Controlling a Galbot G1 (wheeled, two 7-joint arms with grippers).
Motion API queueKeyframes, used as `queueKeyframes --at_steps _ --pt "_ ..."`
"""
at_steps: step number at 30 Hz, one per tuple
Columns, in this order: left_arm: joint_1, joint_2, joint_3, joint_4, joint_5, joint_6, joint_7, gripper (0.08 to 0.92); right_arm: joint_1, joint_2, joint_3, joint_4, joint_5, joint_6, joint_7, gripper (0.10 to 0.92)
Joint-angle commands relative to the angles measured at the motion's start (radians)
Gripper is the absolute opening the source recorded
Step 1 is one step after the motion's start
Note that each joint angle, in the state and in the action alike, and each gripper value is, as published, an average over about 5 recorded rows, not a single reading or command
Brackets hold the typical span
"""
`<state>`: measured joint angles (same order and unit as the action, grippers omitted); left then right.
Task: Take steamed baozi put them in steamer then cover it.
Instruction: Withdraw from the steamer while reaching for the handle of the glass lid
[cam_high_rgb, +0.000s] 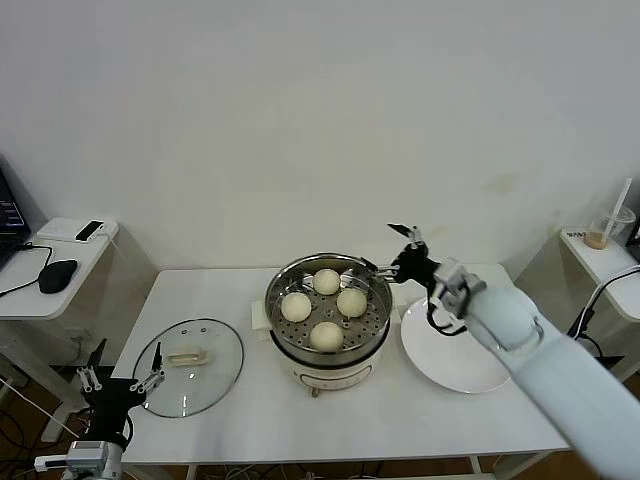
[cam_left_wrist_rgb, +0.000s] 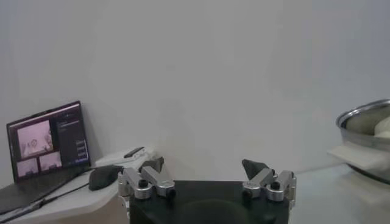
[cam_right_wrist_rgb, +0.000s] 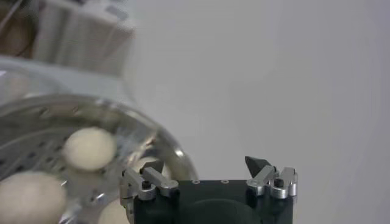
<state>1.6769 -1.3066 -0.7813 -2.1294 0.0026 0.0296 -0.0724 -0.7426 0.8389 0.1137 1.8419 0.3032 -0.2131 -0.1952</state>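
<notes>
Down by the tabletop's front left corner waits the left gripper (cam_high_rgb: 121, 381), jaws wide, beside the cover (cam_high_rgb: 189, 380). Four steamed baozi (cam_high_rgb: 326, 335) sit in the steamer (cam_high_rgb: 327, 311). Right gripper (cam_high_rgb: 396, 250), jaws wide and empty, hangs over its rim. Next, lift the cover on.

Above the steamer (cam_high_rgb: 325, 318) we found open access: no lid covered the four baozi (cam_high_rgb: 327, 336). The right gripper (cam_high_rgb: 393, 253), fingers spread and empty, hung just beyond the rim's far right edge. Below it lay the white plate (cam_high_rgb: 455, 352). The cover (cam_high_rgb: 188, 366) rested flat just ahead of the left gripper (cam_high_rgb: 121, 379), itself spread wide off the table (cam_high_rgb: 300, 420) corner.
</notes>
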Motion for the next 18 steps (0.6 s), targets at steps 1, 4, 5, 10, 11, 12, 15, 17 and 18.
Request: queueKeyframes --at_steps 1,4,5,10,11,12,15,17,18 --pt "-0.018 0.033 0.022 0.081 0.315 -0.035 -0.011 0.823 -0.705 0.386 0.741 0.134 -0.143 0.321 -0.044 0.823" --pt "-0.027 0.051 0.027 0.109 0.52 -0.051 -0.024 0.823 -0.788 0.478 0.803 0.156 -0.144 0.344 -0.05 0.823" --pt "-0.03 0.06 0.027 0.12 0.59 -0.058 -0.027 0.823 -0.81 0.509 0.826 0.163 -0.143 0.344 -0.043 0.823" --pt "-0.031 0.121 0.013 0.176 0.912 -0.089 -0.019 0.823 -0.89 0.595 0.928 0.174 -0.145 0.322 0.011 0.823" --pt "-0.03 0.135 0.01 0.187 0.958 -0.093 -0.016 0.823 -0.905 0.592 0.939 0.174 -0.147 0.323 0.014 0.823" --pt "-0.028 0.148 0.009 0.196 0.997 -0.096 -0.013 0.823 -0.917 0.589 0.947 0.174 -0.148 0.323 0.014 0.823" --pt "-0.02 0.178 0.008 0.228 1.118 -0.102 -0.008 0.823 -0.932 0.594 0.96 0.17 -0.149 0.324 0.013 0.823" --pt "-0.014 0.186 0.014 0.248 1.181 -0.106 -0.009 0.823 -0.929 0.607 0.961 0.164 -0.152 0.325 0.013 0.823" --pt "-0.014 0.187 0.02 0.256 1.204 -0.106 -0.01 0.823 -0.926 0.612 0.96 0.16 -0.155 0.327 0.013 0.823"
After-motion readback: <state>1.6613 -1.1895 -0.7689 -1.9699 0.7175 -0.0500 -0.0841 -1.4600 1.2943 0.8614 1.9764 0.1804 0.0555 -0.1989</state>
